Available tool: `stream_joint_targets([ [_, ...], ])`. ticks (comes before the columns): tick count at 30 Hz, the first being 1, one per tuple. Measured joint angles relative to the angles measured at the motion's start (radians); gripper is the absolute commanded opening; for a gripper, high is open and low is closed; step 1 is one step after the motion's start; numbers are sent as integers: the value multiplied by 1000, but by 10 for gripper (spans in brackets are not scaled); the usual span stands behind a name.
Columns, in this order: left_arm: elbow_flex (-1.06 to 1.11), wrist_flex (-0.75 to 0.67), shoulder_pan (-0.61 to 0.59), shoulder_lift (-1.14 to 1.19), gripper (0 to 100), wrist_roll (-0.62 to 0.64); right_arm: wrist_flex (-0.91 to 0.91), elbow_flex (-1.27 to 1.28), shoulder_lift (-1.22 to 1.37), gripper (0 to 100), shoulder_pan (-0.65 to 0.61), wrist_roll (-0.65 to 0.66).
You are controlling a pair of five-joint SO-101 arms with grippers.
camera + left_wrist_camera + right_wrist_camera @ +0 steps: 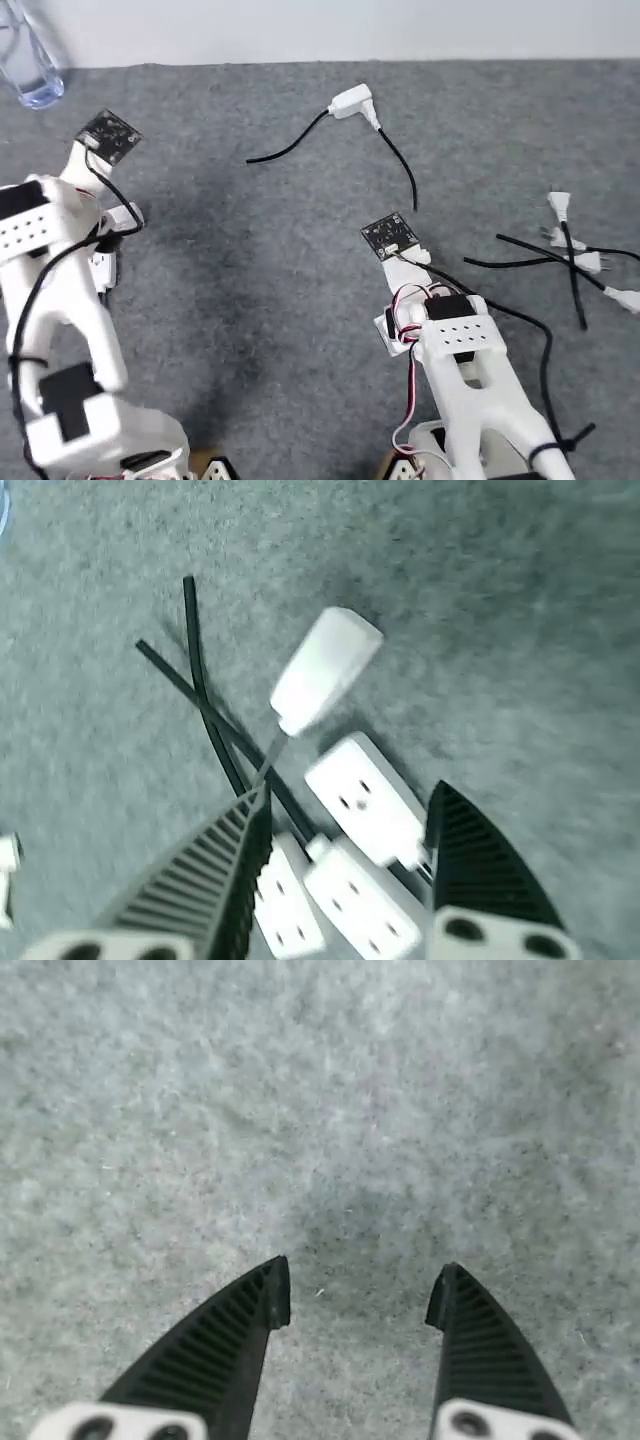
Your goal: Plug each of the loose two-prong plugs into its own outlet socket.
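Observation:
My left gripper [350,792] is open just above a cluster of white outlet sockets [362,798], with one socket block between its fingers. Beyond them lies a white plug [325,668], tilted, next to two crossing black cords [200,695]. My right gripper [358,1295] is open over bare grey carpet, holding nothing. In the high view another white plug [352,102] joined to a white outlet socket, with two black cords, lies at the far middle. Four small white two-prong plugs [590,262] with black cords lie at the right edge. The left arm [60,300] hides most of the sockets there.
The table is covered with grey carpet [250,300]. A clear plastic bottle [30,60] stands at the far left corner. The right arm [465,360] stands at the front, left of the tangle of cords.

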Motion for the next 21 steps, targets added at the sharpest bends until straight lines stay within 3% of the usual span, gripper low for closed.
stream_joint_targets([
  [10,-20,-278,12,226,236,-173,-72,41,0,226,-5,0],
  [21,-311,-319,18,534,236,-178,-103,41,0,226,-5,0],
])
